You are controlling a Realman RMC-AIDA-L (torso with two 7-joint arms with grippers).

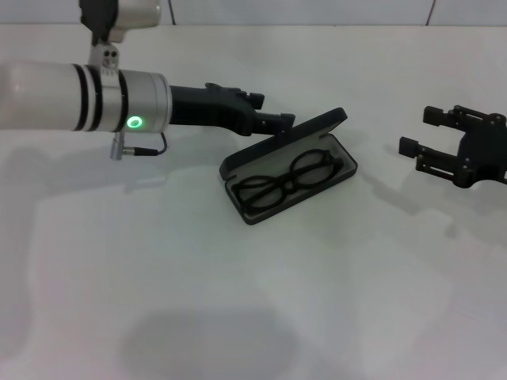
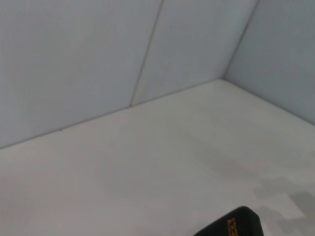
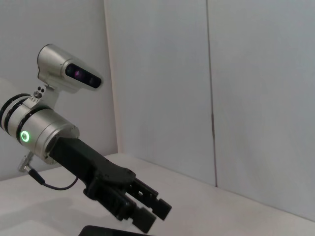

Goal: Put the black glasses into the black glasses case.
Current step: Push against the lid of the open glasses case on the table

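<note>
The black glasses case (image 1: pixel 240 209) lies open near the middle of the table, its lid (image 1: pixel 281 142) raised at the far side. The black glasses (image 1: pixel 289 180) lie inside it on the grey lining. My left gripper (image 1: pixel 273 111) is just behind the lid's upper edge, open and empty; it also shows in the right wrist view (image 3: pixel 152 214). The left wrist view shows only one end of the case with orange lettering (image 2: pixel 231 226). My right gripper (image 1: pixel 420 131) is open and empty, to the right of the case and apart from it.
The white table (image 1: pixel 238 301) stretches to pale walls at the back (image 2: pixel 98 59). The left arm's silver forearm (image 1: pixel 79 95) reaches in from the left above the table.
</note>
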